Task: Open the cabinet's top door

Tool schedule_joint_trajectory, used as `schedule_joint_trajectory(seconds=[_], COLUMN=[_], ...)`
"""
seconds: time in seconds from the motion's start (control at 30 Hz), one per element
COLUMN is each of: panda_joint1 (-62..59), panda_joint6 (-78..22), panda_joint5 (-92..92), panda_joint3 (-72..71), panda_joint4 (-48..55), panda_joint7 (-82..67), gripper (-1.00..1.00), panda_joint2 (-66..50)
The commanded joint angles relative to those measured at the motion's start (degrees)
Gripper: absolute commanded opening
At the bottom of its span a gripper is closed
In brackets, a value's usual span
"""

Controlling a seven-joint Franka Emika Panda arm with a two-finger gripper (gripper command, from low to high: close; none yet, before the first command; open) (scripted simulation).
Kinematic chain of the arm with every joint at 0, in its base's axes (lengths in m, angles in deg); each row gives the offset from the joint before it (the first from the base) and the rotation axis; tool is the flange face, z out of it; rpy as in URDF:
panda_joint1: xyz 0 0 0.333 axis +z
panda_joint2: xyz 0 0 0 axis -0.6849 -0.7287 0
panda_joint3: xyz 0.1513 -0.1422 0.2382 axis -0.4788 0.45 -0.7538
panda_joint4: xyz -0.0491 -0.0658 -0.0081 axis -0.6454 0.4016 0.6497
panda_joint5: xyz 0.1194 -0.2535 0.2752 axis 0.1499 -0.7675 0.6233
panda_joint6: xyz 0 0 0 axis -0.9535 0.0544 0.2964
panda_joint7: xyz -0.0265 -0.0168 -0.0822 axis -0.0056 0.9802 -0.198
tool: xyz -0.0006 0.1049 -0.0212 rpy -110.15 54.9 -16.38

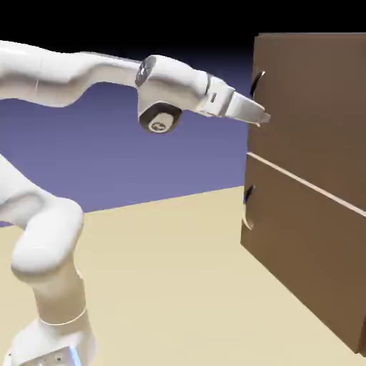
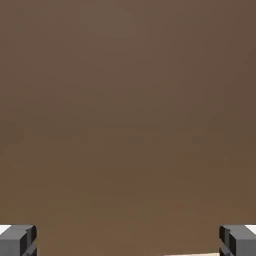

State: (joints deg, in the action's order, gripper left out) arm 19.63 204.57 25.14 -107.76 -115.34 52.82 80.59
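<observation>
The brown cabinet (image 1: 314, 186) stands at the exterior view's right. Its top door (image 1: 314, 100) carries a small dark curved handle (image 1: 257, 83) near the left edge, and a pale seam separates it from the lower panel (image 1: 300, 250). My gripper (image 1: 264, 118) reaches right at the top door, its tips close to the panel, level with the handle's lower part and above the seam. In the hand view plain brown wood (image 2: 128, 110) fills the picture. The two grey fingertips (image 2: 17, 239) sit far apart at the bottom corners with nothing between them, so the gripper is open.
The lower panel has its own dark handle (image 1: 247, 207) near its left edge. A tan table (image 1: 164, 286) stretches beneath the arm up to the cabinet's foot. A sliver of pale surface shows at the bottom edge of the hand view.
</observation>
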Motion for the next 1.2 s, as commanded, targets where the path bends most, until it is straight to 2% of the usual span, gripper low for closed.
schedule_joint_trajectory(seconds=[0.0,1.17], panda_joint1=[-1.03,-36.89], panda_joint6=[0.08,2.72], panda_joint5=[2.50,89.72], panda_joint3=[-1.11,-40.04], panda_joint4=[0.77,27.59], panda_joint7=[-1.72,-61.76], gripper=[0.00,0.00], panda_joint2=[0.29,10.41])
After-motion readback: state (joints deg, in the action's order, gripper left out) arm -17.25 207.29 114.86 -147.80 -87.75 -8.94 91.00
